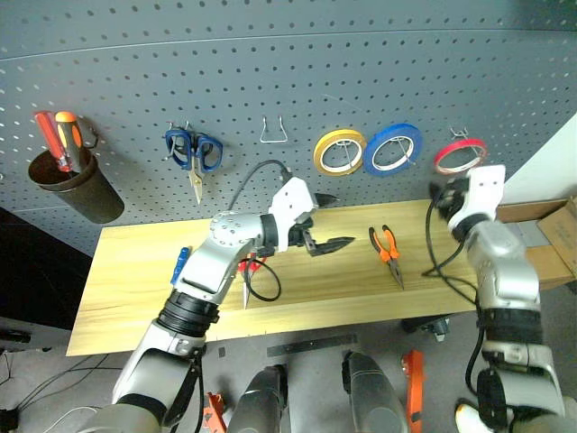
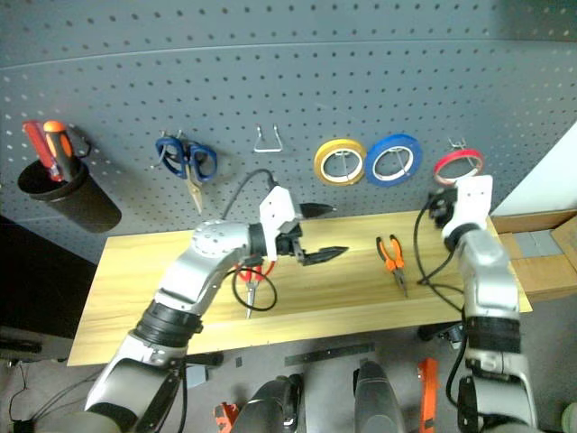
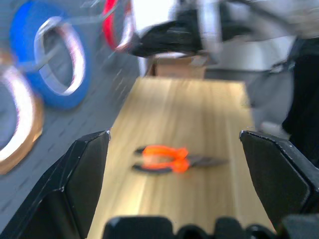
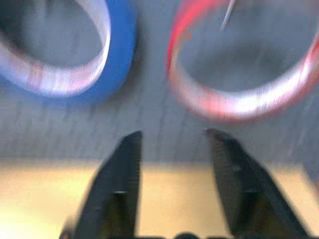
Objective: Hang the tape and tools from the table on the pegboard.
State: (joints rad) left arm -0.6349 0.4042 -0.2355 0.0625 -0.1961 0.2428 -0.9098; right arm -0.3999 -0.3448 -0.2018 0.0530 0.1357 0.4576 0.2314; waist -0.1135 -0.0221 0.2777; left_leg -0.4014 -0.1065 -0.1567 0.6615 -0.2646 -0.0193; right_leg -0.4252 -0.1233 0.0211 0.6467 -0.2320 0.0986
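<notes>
While the thin red ring of tape [image 1: 460, 155] hangs on a hook of the dark blue-grey pegboard [image 1: 270, 54], my right gripper [image 4: 172, 144] sits just below it, fingers parted and empty. My left gripper [image 1: 323, 221] gapes wide over the light wood table [image 1: 135, 289]. I count three tape rolls hung and, on the table, one orange-and-black pliers [image 1: 388, 251], one red-handled scissors [image 1: 249, 275] and one blue-handled screwdriver [image 1: 180, 263].

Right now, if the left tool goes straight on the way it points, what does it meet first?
Probably the pliers: they lie on the table centred between the open left tool's fingers. Depth is unclear, so it could pass above them.
</notes>
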